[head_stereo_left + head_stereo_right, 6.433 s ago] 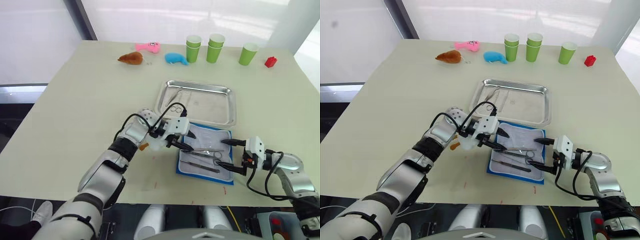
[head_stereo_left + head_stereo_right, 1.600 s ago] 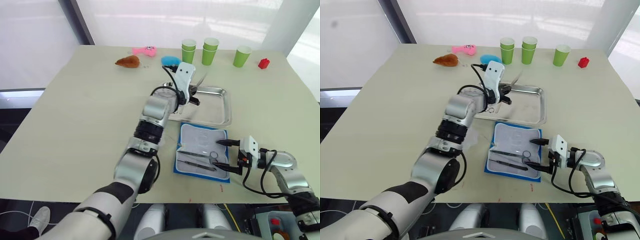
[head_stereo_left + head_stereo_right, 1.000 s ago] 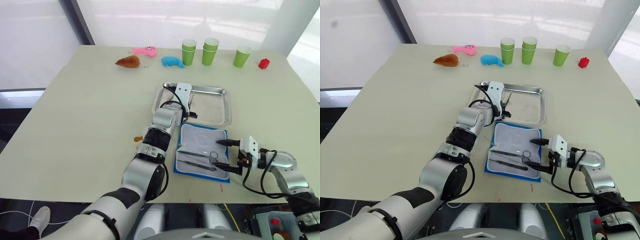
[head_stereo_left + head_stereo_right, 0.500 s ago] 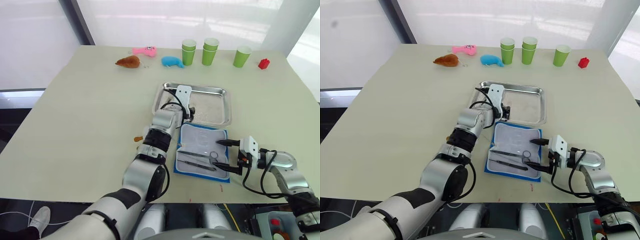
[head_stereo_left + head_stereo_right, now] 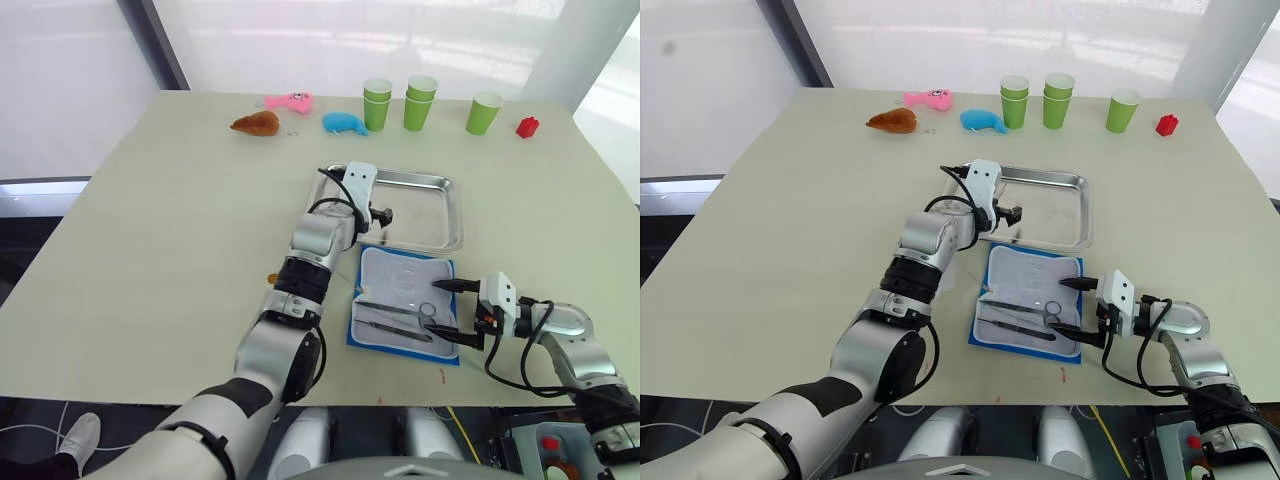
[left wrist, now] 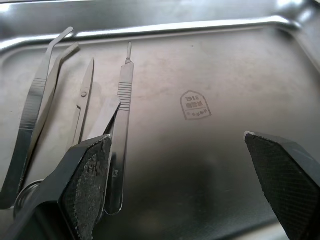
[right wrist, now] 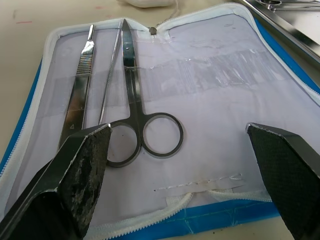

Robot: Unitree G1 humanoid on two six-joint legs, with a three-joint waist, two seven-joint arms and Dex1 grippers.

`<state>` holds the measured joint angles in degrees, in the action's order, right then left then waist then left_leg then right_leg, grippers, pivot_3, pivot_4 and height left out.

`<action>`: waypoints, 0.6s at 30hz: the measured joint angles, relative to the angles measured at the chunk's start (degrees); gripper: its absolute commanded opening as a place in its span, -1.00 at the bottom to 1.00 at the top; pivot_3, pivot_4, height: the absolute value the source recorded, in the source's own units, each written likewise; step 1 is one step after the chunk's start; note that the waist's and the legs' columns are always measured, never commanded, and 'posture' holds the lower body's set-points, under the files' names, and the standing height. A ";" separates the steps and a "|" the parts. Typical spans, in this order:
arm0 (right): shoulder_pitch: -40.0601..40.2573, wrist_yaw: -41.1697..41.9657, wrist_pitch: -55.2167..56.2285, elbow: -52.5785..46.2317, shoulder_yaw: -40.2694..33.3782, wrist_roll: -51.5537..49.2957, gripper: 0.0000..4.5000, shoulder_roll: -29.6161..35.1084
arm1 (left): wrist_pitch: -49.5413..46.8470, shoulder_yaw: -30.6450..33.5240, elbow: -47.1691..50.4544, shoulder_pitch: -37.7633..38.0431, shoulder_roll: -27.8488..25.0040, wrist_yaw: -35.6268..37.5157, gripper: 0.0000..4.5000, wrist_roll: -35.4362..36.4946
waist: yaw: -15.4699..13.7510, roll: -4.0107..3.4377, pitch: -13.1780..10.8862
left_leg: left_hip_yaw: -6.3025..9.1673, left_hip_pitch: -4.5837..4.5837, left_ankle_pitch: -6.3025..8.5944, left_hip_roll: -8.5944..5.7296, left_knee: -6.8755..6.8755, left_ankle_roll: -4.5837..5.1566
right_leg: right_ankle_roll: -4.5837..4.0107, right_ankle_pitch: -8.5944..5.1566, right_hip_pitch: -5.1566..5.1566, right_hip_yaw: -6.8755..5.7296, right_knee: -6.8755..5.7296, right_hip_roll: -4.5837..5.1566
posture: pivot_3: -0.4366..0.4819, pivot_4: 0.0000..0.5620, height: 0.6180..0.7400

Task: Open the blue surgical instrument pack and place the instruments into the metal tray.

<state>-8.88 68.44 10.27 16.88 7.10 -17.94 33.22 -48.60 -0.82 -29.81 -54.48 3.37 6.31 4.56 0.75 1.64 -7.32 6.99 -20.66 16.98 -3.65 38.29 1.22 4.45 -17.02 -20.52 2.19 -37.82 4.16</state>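
The blue surgical instrument pack (image 5: pixel 400 275) lies open on the table just in front of the metal tray (image 5: pixel 440 215). On its pale lining rest scissors (image 7: pixel 135 100), a scalpel handle (image 7: pixel 80 95) and a thin probe. Inside the tray (image 6: pixel 210 165) lie bent tweezers (image 6: pixel 35 100), small scissors (image 6: pixel 82 105) and a scalpel handle (image 6: pixel 122 115). My left gripper (image 5: pixel 377 214) hovers open and empty over the tray's left part. At the pack's right edge, my right gripper (image 5: pixel 437 307) stands open, with nothing between its fingers (image 7: pixel 80 180).
Green cups (image 5: pixel 378 103) (image 5: pixel 421 100) (image 5: pixel 484 111) and a red block (image 5: pixel 526 126) line the far edge. A blue plush (image 5: pixel 345 123), a brown plush (image 5: pixel 258 124) and a pink toy (image 5: pixel 288 101) sit at the back left. A small orange bit (image 5: pixel 272 278) lies left of the pack.
My left gripper carried an instrument from the pack up over the tray, lowered it in, let go and now sits slightly higher, open. The right arm has stayed put.
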 measured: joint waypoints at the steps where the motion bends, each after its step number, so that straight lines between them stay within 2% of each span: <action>1: 0.00 0.01 0.01 0.00 0.00 0.00 1.00 0.00 | -0.03 0.02 0.00 0.00 0.00 0.15 0.99 0.05 | 0.00 0.00 0.00 | 0.00 0.00 0.00 0.00 0.00 0.00 | 0.00 0.00 0.00 0.00 0.00 0.00 | -0.05 -0.47 1.00; 7: -0.01 0.02 0.01 0.01 0.00 0.00 1.00 -0.03 | 0.00 0.15 0.05 -0.02 -0.27 1.08 0.99 0.22 | 0.01 0.00 0.00 | 0.00 0.00 0.00 0.00 -0.01 0.00 | 0.00 0.00 0.00 0.00 0.00 0.00 | -0.05 -0.47 1.00; 13: -0.02 0.02 0.04 0.00 0.00 0.00 1.00 -0.09 | 2.56 0.17 2.51 0.19 -2.06 6.19 0.99 1.92 | 0.05 -0.01 -0.01 | 0.00 -0.02 0.00 0.01 -0.02 -0.01 | 0.00 0.00 -0.05 0.00 0.01 0.01 | -0.05 -0.47 1.00; 14: 0.00 0.03 0.06 0.00 0.00 0.00 1.00 -0.18 | 6.29 -0.04 6.18 1.01 -4.25 11.07 0.99 3.21 | 0.09 -0.02 -0.01 | -0.01 -0.02 -0.02 0.02 -0.04 -0.04 | -0.01 0.00 -0.05 0.03 0.02 0.03 | -0.05 -0.47 1.00; 18: 0.04 -0.07 0.11 -0.04 0.02 0.00 1.00 -0.28 | 10.35 0.17 12.65 4.35 -11.32 21.42 0.99 6.46 | 0.10 -0.08 -0.01 | -0.01 0.00 -0.03 0.08 -0.10 -0.07 | -0.09 0.05 -0.06 0.03 0.06 0.07 | -0.05 -0.47 1.00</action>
<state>-8.84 68.37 10.38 16.84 7.12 -17.94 32.94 -38.26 -0.65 -17.16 -50.14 -7.95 27.73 11.02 0.85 1.56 -7.34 6.98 -20.66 16.95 -3.57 38.19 1.15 4.37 -16.98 -20.58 2.22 -37.77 4.23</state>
